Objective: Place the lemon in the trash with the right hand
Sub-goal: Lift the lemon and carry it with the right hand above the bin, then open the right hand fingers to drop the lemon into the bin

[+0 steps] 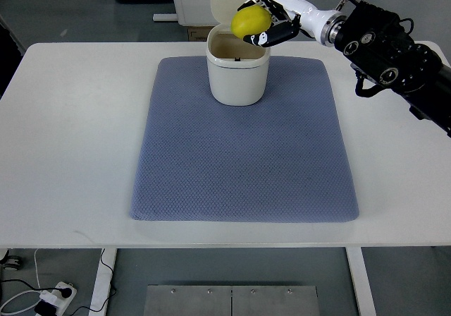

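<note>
The right robot hand point(271, 21) covers the far side of the yellow oval lemon point(251, 22); its black arm point(405, 62) runs off the right edge.

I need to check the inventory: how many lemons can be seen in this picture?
1. The lemon is held in the right hand, above the open trash bin at the mat's far edge. Inside the bin, others could be hidden.

The mat point(243, 147) looks like grey-blue cloth with a fine quilted, matt weave. The trash bin point(238, 76) is smooth cream plastic. The desk point(70, 132) is smooth matt white. The lemon point(251, 22) has a slightly glossy skin.
</note>
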`<move>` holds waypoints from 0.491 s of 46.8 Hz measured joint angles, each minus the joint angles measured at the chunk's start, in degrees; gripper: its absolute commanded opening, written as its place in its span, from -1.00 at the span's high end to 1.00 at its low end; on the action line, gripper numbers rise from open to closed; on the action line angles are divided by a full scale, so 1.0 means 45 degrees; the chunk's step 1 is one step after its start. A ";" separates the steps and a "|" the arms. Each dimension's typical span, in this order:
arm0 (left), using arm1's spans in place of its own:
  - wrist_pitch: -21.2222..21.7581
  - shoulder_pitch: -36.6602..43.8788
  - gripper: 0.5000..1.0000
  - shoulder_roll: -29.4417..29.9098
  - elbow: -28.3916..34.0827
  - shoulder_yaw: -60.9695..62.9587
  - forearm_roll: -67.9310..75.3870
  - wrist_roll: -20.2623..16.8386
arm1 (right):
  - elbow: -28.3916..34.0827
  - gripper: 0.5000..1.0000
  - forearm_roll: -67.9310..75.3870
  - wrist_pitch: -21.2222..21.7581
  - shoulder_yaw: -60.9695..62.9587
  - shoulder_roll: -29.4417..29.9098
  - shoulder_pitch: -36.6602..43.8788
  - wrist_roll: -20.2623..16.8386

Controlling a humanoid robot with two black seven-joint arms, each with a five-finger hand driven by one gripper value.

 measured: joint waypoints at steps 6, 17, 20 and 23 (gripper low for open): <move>0.0000 0.0001 -1.00 0.0000 -0.0001 0.0001 0.0000 0.0000 | -0.0256 1.00 -0.0011 -0.0025 -0.0026 0.0175 -0.0031 -0.0161; 0.0000 0.0001 -1.00 0.0000 -0.0001 0.0001 0.0000 0.0000 | -0.0473 1.00 -0.0008 -0.0107 -0.0024 0.0183 -0.0128 -0.0449; 0.0000 0.0000 -1.00 0.0000 -0.0001 0.0000 0.0000 0.0000 | -0.0472 1.00 0.0000 -0.0194 -0.0012 0.0183 -0.0183 -0.0459; 0.0000 0.0001 -1.00 0.0000 -0.0001 0.0000 0.0000 0.0000 | -0.0461 1.00 0.0035 -0.0223 0.0010 0.0183 -0.0204 -0.0459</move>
